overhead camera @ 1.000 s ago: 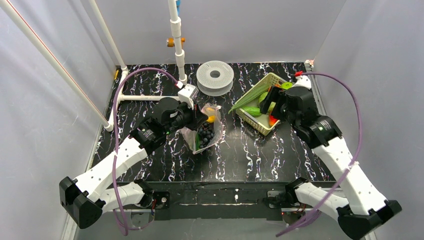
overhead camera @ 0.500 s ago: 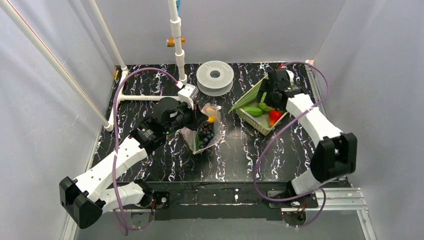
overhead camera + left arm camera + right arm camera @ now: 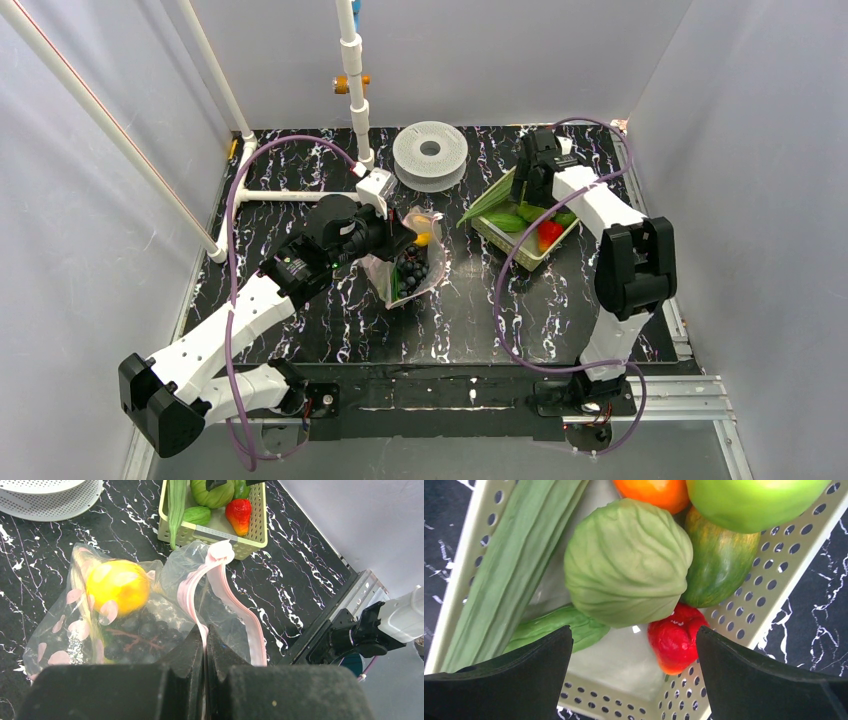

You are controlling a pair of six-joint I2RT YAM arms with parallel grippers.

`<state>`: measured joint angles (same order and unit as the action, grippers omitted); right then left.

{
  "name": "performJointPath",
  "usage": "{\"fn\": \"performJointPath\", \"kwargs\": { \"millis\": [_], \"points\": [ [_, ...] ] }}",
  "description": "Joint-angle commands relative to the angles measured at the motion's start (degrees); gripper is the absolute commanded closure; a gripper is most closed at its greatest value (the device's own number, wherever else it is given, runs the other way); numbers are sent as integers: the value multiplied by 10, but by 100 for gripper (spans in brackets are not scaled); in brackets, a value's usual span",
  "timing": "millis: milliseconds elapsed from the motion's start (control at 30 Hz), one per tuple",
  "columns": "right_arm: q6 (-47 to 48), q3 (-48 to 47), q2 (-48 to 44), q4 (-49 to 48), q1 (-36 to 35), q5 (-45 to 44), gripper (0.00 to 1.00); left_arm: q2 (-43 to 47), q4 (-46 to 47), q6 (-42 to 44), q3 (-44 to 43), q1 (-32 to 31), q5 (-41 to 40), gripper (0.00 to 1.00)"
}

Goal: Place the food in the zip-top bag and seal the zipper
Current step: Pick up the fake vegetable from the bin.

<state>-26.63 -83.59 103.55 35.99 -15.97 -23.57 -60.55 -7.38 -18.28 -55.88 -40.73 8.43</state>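
Right wrist view: the right gripper (image 3: 633,636) hangs over the lattice basket (image 3: 774,565) with its jaws spread wide and nothing between them. The pale green cabbage-like head (image 3: 626,567) sits almost centred under the gap. The long celery-like stalk (image 3: 509,565) lies along the basket's left wall, and a small green piece (image 3: 569,627) and a red piece (image 3: 674,640) lie just below the head.

In the left wrist view the left gripper (image 3: 205,635) is pinched tight on the pink zipper (image 3: 185,597), lifting one lip so the zip-top bag (image 3: 60,630) gapes toward the basket. A yellow piece (image 3: 117,585) and a dark purple piece (image 3: 145,630) already lie inside.

The step in hand looks like picking the next food item, probably the head. That calls for a straight descent with the jaws kept wide enough to straddle its widest part without nudging the apple (image 3: 749,500) or the striped green piece (image 3: 721,565) touching it, then a carry to the held-open mouth. Sealing comes later
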Motion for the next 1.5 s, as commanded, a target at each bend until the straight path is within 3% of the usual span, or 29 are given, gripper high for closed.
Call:
{"fn": "performJointPath", "kwargs": {
  "millis": [0, 700, 933, 1033, 1133, 1267, 1467],
  "points": [
    [33, -41, 24, -18, 6, -36, 1, 14, 16, -4, -20, -1, 11, 100],
    [73, -61, 113, -39, 17, 3, 2, 7, 15, -7, -22, 0, 19, 100],
    [79, -18, 58, -81, 17, 31, 28, 1, 16, -10, -22, 0, 23, 100],
    [84, 3, 18, -102, 17, 46, 43, -2, 15, -11, -23, -1, 24, 100],
    [89, 28, -22, -124, 17, 54, 66, -3, 15, -11, -23, 0, 24, 100],
    [90, 41, -54, -127, 17, 58, 84, -3, 15, -11, -22, 0, 23, 100],
    [78, 59, -108, -125, 17, 82, 92, -4, 15, -12, -22, 0, 23, 100]
  ]
}}
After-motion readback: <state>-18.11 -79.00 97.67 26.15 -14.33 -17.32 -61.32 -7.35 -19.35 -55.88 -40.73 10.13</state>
